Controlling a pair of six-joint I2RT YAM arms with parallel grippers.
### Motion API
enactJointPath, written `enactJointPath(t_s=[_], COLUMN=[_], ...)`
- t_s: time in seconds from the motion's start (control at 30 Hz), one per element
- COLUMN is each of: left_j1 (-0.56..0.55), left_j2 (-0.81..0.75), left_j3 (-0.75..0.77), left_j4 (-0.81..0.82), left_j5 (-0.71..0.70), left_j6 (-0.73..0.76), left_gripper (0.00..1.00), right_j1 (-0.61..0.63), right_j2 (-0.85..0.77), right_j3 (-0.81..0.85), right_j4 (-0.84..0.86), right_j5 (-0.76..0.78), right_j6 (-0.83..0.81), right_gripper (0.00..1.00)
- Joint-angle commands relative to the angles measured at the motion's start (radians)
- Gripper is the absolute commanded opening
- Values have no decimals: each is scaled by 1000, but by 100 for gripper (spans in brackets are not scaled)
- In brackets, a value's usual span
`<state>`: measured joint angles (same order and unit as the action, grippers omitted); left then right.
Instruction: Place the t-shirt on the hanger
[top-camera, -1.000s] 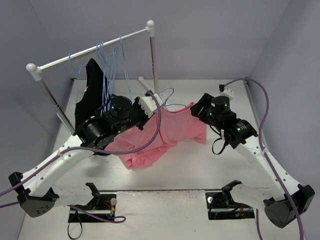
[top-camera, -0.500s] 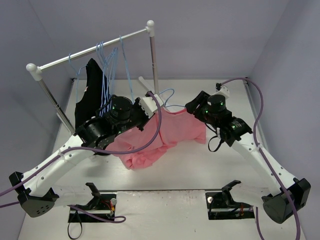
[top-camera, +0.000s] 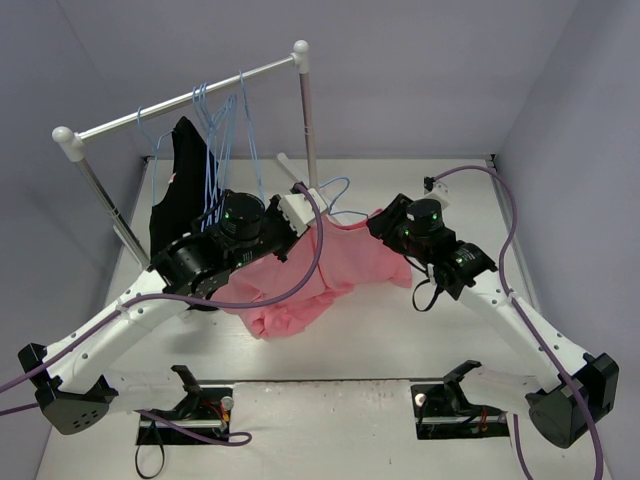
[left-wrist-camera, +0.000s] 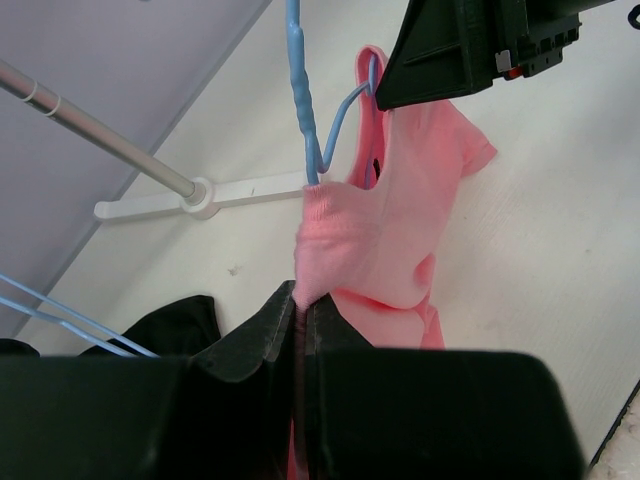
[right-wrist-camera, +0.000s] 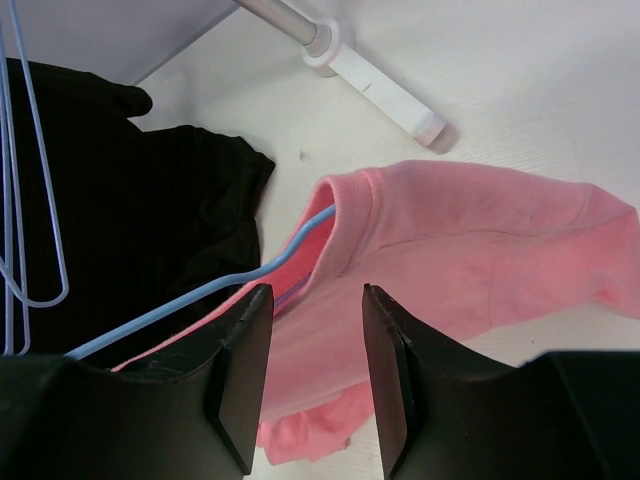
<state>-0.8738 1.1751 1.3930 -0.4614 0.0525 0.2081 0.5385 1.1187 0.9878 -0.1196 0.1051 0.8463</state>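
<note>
A: Pinching anything, the left end effector (left-wrist-camera: 300, 305)?

B: Yes. Its jaws are closed tight on a fold of the t-shirt (left-wrist-camera: 390, 230), which hangs between the two arms over the surface (left-wrist-camera: 560, 250).

A: And the hanger (left-wrist-camera: 298, 70)?

B: Its blue wire runs into the pink collar.

A: The right end effector (right-wrist-camera: 312, 370)?

B: Its fingers are partly apart, right at the collar, with cloth and wire showing beyond the gap. Whether they touch either, I cannot tell.
</note>
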Motion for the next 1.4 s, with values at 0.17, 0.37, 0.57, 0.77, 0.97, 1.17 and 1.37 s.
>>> enactJointPath(t_s=[0.17, 0.37, 0.57, 0.77, 0.97, 1.17, 1.37], left_j1=[6, 6, 6, 6, 6, 6, 9], left_j2=[-26, -28, -36, -40, -54, -78, -77], left_j3=[22, 24, 24, 20, 9, -8, 15], left_j4=[98, 102, 101, 102, 104, 97, 45], left_j5=[17, 27, 26, 47, 62, 53, 74], left_j6=[3, -9, -8, -21, -26, -19, 4], left_gripper=[0, 0, 0, 0, 0, 0, 0], right_j1=[8, 8, 8, 8, 8, 5, 6], right_j2=[-2, 21, 43, 61, 79, 62, 53], right_j3=[12, 9, 7, 6, 17, 42, 129], right_j4=[97, 109, 109, 133, 144, 139, 59], right_j5=[30, 48, 54, 60, 64, 85, 61], right_j6=[22, 15, 0, -15, -58, -165, -353], right_gripper=[43, 43, 41, 35, 13, 0, 0])
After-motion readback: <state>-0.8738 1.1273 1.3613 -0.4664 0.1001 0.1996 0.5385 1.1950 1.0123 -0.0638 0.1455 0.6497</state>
